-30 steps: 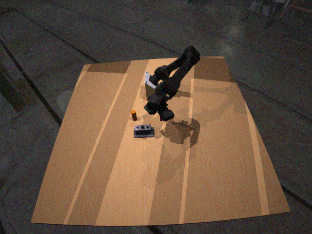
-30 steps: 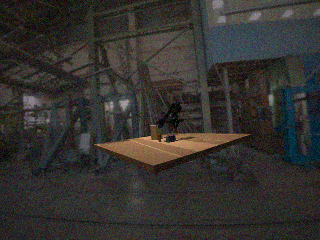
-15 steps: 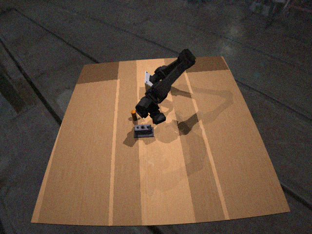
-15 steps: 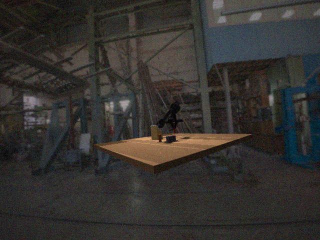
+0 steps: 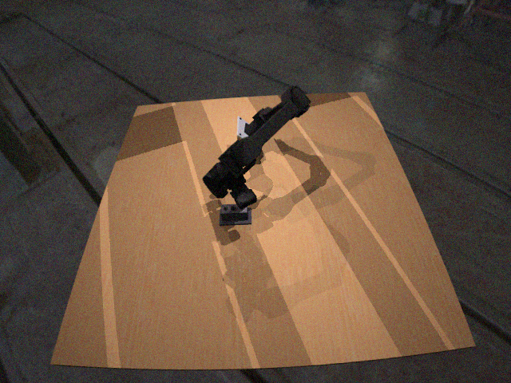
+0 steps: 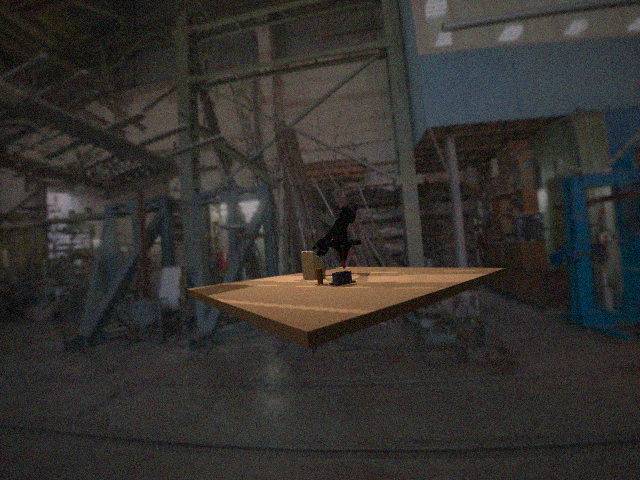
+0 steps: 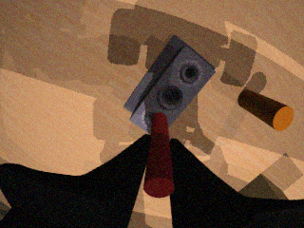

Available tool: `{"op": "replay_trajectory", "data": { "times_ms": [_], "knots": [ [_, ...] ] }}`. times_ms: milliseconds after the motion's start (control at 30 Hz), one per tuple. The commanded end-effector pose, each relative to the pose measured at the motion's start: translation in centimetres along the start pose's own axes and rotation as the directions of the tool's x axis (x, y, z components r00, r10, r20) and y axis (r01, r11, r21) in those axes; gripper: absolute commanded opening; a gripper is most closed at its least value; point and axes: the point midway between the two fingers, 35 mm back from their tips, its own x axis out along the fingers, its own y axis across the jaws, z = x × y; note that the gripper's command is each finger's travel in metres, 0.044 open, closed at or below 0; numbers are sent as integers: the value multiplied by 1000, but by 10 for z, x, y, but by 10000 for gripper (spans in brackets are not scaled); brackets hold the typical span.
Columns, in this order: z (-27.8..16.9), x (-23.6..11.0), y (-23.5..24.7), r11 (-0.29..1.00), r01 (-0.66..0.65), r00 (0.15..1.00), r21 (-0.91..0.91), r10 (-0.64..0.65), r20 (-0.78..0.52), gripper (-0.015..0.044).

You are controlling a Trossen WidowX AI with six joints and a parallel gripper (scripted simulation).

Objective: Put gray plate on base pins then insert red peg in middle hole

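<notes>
The gray plate [image 7: 180, 64] [image 5: 235, 211] [image 6: 341, 278] lies on the dark base [image 7: 141, 97] [image 5: 235, 220] near the middle of the wooden table. Two of its holes show in the wrist view. My gripper [image 7: 159, 142] [image 5: 244, 201] [image 6: 342, 258] is shut on the red peg [image 7: 159, 163] [image 6: 343, 264], which points down and forward. The gripper hangs just above the plate. In the wrist view the peg's tip overlaps the plate's near end and hides what lies there. In the top view the arm hides the peg.
An orange cylinder [image 7: 266, 109] [image 6: 319, 276] stands on the table to one side of the base. A tan block with a white face [image 5: 241, 127] [image 6: 310, 264] stands behind the arm. The table [image 5: 164, 267] [image 6: 320, 310] has open edges all round.
</notes>
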Motion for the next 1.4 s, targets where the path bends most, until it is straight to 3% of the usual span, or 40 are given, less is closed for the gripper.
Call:
{"op": "replay_trajectory", "data": {
  "times_ms": [0,1367],
  "knots": [
    [14,1,-4,1000,2,1000,-5,-2,0,0],
    [21,2,-7,1000,-2,1000,-3,2,-2,0]
  ]
}}
